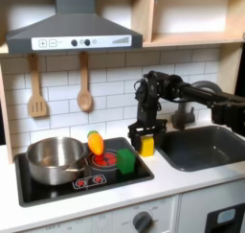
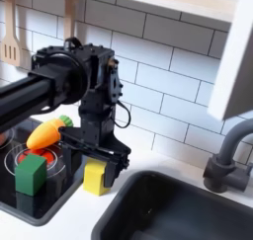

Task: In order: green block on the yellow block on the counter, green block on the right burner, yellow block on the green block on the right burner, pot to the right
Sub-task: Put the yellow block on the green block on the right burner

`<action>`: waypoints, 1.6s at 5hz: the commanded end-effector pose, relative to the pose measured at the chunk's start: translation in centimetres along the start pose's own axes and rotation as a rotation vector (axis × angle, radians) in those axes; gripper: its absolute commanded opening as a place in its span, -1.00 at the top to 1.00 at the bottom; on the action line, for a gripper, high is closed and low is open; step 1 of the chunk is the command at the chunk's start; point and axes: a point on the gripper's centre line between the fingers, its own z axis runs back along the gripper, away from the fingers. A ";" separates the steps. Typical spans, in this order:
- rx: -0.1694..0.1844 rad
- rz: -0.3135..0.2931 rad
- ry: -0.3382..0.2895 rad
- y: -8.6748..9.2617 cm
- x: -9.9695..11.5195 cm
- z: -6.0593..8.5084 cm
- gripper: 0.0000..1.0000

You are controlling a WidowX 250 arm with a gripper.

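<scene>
The yellow block point(image 1: 146, 146) point(image 2: 96, 176) sits on the pale counter point(image 1: 182, 179) between the hob and the sink. My gripper point(image 1: 144, 133) point(image 2: 96, 157) hangs directly over it, pointing down and open, with one finger on each side of the block's top. The green block point(image 1: 125, 162) point(image 2: 31, 173) rests beside the right burner point(image 1: 103, 164) point(image 2: 54, 165), whose rings are red. The steel pot point(image 1: 55, 159) stands on the hob at the first exterior view's left.
An orange-and-yellow toy point(image 1: 96, 142) point(image 2: 45, 135) lies at the back of the right burner, next to the pot. The dark sink point(image 1: 203, 146) point(image 2: 178, 209) with its faucet point(image 2: 228, 163) is close beside the yellow block. Wooden utensils point(image 1: 84, 95) hang on the tiled wall.
</scene>
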 end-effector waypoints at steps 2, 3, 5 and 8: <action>0.007 0.003 0.032 -0.3 0.2 -1.3 -1.00; 0.009 0.004 0.047 -0.2 -0.1 -1.8 -1.00; 0.004 0.004 0.036 -0.4 0.1 -1.5 1.00; -0.018 0.008 0.012 -0.4 0.1 0.3 1.00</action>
